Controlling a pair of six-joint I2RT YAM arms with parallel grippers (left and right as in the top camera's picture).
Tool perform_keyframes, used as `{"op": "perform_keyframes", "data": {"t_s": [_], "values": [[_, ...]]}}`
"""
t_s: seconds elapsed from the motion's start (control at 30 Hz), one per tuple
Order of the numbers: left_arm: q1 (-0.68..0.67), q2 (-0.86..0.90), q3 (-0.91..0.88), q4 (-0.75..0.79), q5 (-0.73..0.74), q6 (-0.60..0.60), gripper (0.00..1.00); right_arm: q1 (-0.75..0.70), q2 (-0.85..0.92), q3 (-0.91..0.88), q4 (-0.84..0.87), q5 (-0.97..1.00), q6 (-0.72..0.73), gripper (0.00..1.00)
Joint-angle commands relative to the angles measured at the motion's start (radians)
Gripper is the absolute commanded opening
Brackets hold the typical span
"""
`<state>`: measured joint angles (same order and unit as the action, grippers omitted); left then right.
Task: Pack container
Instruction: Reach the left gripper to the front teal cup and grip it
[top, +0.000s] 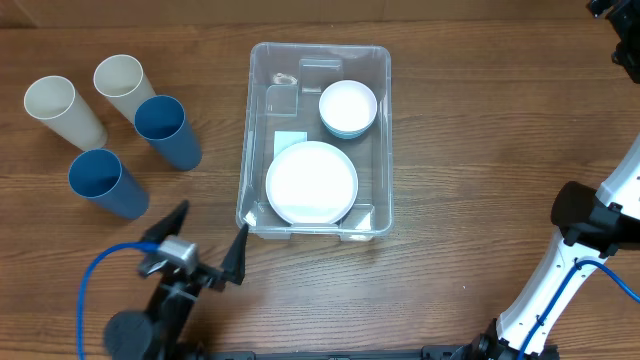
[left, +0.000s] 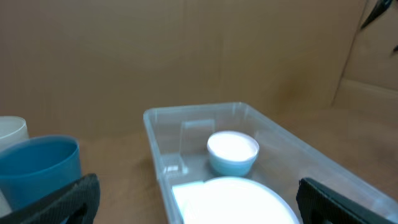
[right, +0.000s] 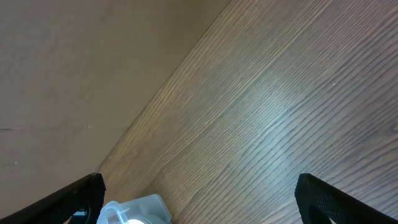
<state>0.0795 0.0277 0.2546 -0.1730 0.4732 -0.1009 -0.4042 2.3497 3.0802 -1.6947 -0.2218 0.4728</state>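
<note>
We see the container (top: 320, 47) at the middle of the counter (top: 480, 150), holding a white plate (top: 311, 182) at its near end and a bowl (top: 348, 106) farther back. Our left gripper (top: 210, 238) sits released near-left of it; the right gripper (right: 199, 186) is spread too, grasping nothing.

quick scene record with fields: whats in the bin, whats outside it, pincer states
container: clear bin, mid table
inside: white plate at the robot's end; bowl beyond it
outside: two cream cups, two blue cups, all left of the container
left pincer: open, empty, near the container's closest left corner
right pincer: open, empty, over bare wood
</note>
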Motion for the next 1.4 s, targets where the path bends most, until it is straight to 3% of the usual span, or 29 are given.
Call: {"op": "perform_keyframes", "data": {"t_s": [0.0, 0.13, 0.23, 0.33, 0.5, 0.6, 0.87, 1.13, 1.3, 1.33, 1.37], "values": [[0.006, 0.145, 0.311, -0.179, -0.087, -0.059, 1.00, 0.001, -0.016, 0.002, 0.002, -0.005, 0.006, 1.00], [0.006, 0.515, 0.657, -0.515, -0.075, -0.019, 1.00, 0.001, -0.016, 0.002, 0.002, -0.005, 0.006, 1.00], [0.006, 0.843, 0.954, -0.777, 0.130, -0.018, 1.00, 0.001, -0.016, 0.002, 0.002, -0.005, 0.006, 1.00], [0.006, 1.008, 1.048, -0.886, 0.179, -0.019, 1.00, 0.001, -0.016, 0.002, 0.002, -0.005, 0.006, 1.00], [0.006, 1.217, 1.050, -0.846, 0.160, 0.007, 0.98, 0.001, -0.016, 0.002, 0.002, -0.005, 0.006, 1.00], [0.006, 1.315, 1.070, -0.797, -0.021, -0.073, 0.92, 0.001, -0.016, 0.002, 0.002, -0.005, 0.006, 1.00], [0.004, 1.430, 1.095, -0.618, -0.436, -0.071, 1.00, 0.001, -0.016, 0.002, 0.002, -0.005, 0.006, 1.00], [0.004, 1.576, 1.095, -0.502, -0.454, -0.030, 0.97, 0.001, -0.016, 0.002, 0.002, -0.005, 0.006, 1.00], [0.004, 1.656, 1.095, -0.495, -0.454, -0.031, 0.78, 0.001, -0.016, 0.002, 0.002, -0.005, 0.006, 1.00], [0.004, 1.659, 1.095, -0.494, -0.454, -0.034, 0.70, 0.001, -0.016, 0.002, 0.002, -0.005, 0.006, 1.00], [0.004, 1.659, 1.095, -0.491, -0.454, -0.034, 0.54, 0.001, -0.016, 0.002, 0.002, -0.005, 0.006, 1.00]]}}
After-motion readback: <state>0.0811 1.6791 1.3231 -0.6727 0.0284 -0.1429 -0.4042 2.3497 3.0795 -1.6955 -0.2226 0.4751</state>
